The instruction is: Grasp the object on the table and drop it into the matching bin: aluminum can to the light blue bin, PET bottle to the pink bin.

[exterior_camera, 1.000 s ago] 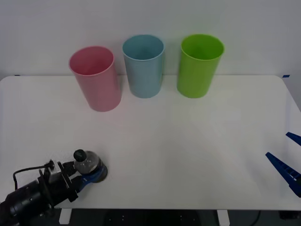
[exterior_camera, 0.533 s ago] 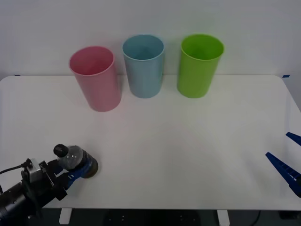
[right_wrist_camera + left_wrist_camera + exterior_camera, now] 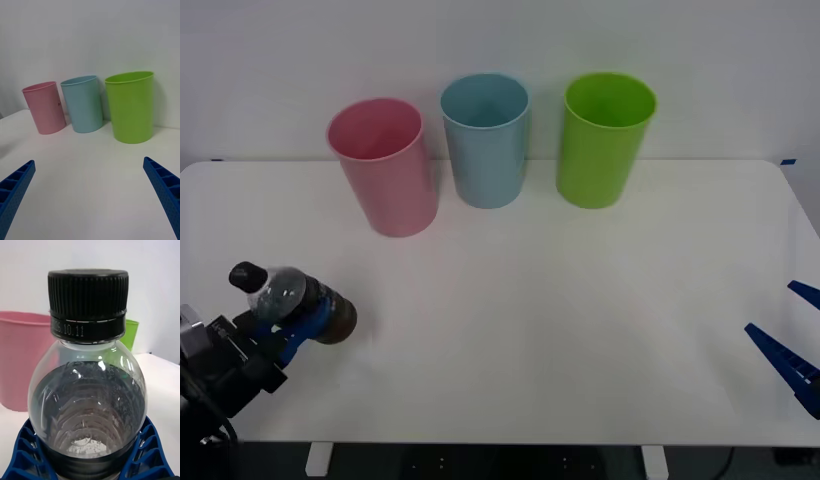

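The PET bottle [image 3: 292, 300] is small and clear, with a black cap and a dark lower part. It hangs tilted above the table [image 3: 560, 300] at the front left, and my left gripper [image 3: 298, 325] is shut on it. In the left wrist view the bottle [image 3: 88, 397] sits between the blue fingers [image 3: 26, 453], cap upward. The pink bin [image 3: 383, 166] stands upright at the back left, the light blue bin [image 3: 485, 139] just right of it. My right gripper [image 3: 792, 340] stays open at the table's right edge, holding nothing.
A green bin [image 3: 605, 137] stands right of the light blue one, all three in a row along the back. In the right wrist view the pink bin [image 3: 45, 108], light blue bin [image 3: 83, 104] and green bin [image 3: 131, 107] stand beyond the open fingers.
My left gripper has lifted the bottle off the table and carried it left and upward, tilting the cap to the left. The right arm has not moved.
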`<state>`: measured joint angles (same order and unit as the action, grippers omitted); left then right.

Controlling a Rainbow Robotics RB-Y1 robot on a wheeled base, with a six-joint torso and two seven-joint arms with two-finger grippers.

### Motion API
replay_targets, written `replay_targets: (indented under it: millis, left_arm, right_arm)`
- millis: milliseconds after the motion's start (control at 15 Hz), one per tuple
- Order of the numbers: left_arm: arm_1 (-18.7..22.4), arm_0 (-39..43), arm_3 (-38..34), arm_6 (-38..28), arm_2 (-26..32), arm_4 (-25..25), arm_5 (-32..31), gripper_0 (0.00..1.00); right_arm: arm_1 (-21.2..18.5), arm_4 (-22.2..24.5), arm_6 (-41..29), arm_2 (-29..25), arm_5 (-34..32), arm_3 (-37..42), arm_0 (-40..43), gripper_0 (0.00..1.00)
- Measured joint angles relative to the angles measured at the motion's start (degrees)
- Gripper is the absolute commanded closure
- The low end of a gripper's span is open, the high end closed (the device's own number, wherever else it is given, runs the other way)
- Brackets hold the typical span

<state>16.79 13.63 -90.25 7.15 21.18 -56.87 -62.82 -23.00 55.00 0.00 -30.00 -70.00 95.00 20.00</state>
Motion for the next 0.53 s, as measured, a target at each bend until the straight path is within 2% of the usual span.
replay_targets:
  millis: [333,533]
  left_arm:
    - [0.0,-1.5,-6.2,-12.2,3.8,-0.1,3.2,1.0]
    - [1.9,-2.6,-9.8,-17.8,4.6,-0.8,8.3,1.0]
  right_arm:
    - [0.0,0.0,0.0,0.0,0.0,0.0,0.0,0.0]
    - [0.0,0.0,0.0,0.0,0.0,0.0,0.0,0.0]
